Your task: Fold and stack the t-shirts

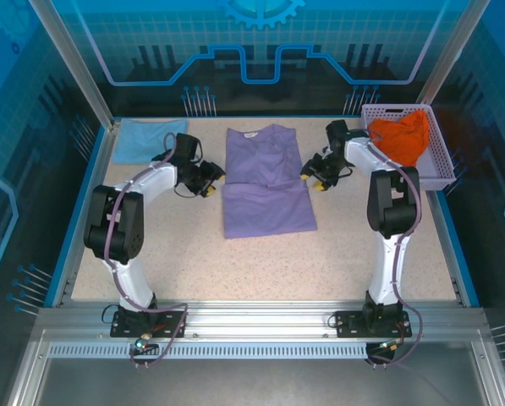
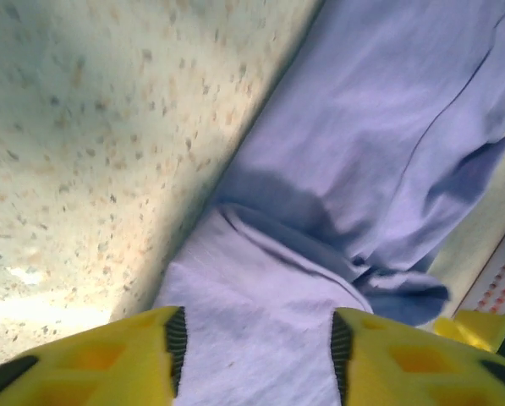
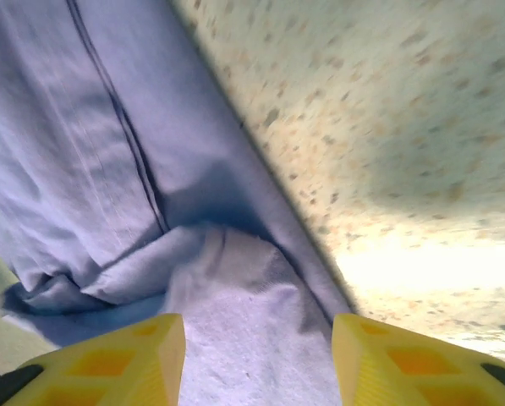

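Top external, L to R: light blue t-shirt (image 1: 146,138) folded flat at far-left corner of table (image 1: 260,262). Left fingers (image 2: 108,368) spread over left edge of purple t-shirt (image 1: 265,182) — nothing pinched. That shirt lies mid-table w/ a fold across its middle. Right fingers (image 3: 404,364) likewise spread at its right edge. Orange t-shirt (image 1: 402,135) bunched in basket (image 1: 442,169) — far right.
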